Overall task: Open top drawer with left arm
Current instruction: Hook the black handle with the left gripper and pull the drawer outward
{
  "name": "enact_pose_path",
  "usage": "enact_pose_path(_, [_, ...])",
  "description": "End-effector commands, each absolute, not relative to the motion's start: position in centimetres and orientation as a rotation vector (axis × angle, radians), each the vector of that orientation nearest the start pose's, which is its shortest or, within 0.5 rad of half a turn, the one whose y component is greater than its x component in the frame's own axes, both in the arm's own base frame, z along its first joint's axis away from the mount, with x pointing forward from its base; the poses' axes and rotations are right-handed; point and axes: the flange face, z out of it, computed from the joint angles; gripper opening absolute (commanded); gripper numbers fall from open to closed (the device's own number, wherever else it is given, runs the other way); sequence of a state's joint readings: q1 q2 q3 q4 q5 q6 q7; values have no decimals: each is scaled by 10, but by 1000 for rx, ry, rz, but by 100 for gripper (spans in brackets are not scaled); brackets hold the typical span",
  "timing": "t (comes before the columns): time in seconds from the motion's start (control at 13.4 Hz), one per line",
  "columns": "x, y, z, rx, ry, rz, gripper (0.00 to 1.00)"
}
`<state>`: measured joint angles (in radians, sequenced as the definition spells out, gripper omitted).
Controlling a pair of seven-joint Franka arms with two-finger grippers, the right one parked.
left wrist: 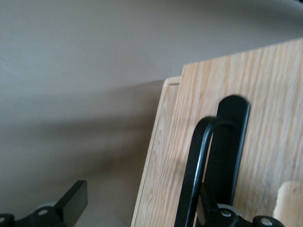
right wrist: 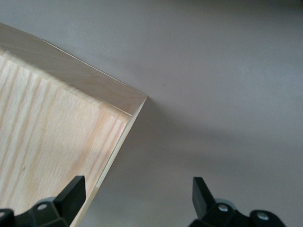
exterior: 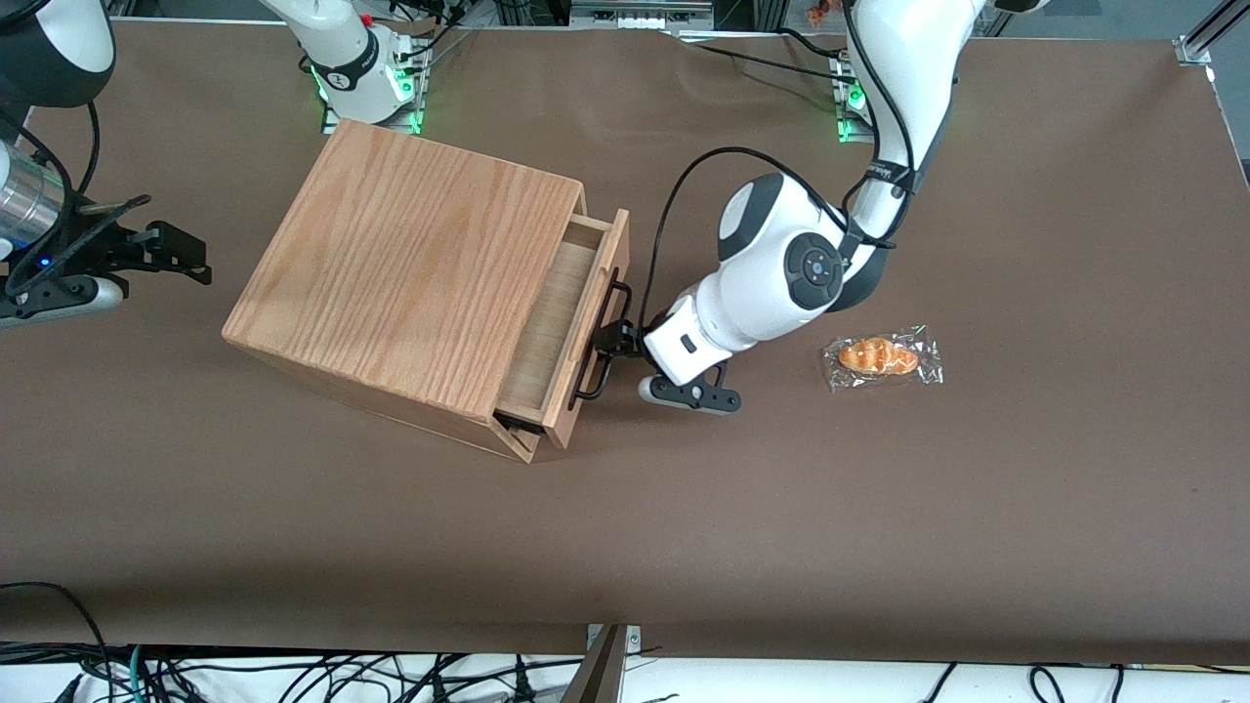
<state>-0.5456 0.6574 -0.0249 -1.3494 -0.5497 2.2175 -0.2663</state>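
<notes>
I see the top drawer [exterior: 571, 322] pulled partway out of the oak cabinet [exterior: 410, 283]. My left arm [exterior: 781, 273] has its gripper [exterior: 615, 339] at the black bar handle [exterior: 604, 342], fingers spread around the bar, not clenched. A wrapped pastry [exterior: 881, 357] lies near the arm.

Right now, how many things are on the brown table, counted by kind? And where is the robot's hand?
Wooden cabinets: 1
Drawers pulled out, top drawer: 1
Wrapped bread rolls: 1
Total: 3
The gripper is at the drawer's black handle.
</notes>
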Motion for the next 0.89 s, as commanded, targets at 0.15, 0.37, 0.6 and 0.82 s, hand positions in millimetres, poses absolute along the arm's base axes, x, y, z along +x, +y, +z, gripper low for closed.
enact_pose_path(0.15, [645, -386, 370, 2641, 13, -22, 100])
enact_pose_path(0.37, [654, -365, 372, 2645, 42, -38, 100])
enact_pose_path(0.6, [662, -345, 372, 2648, 58, -52, 100])
enact_pose_path(0.82, [669, -332, 374, 2649, 79, -42, 100])
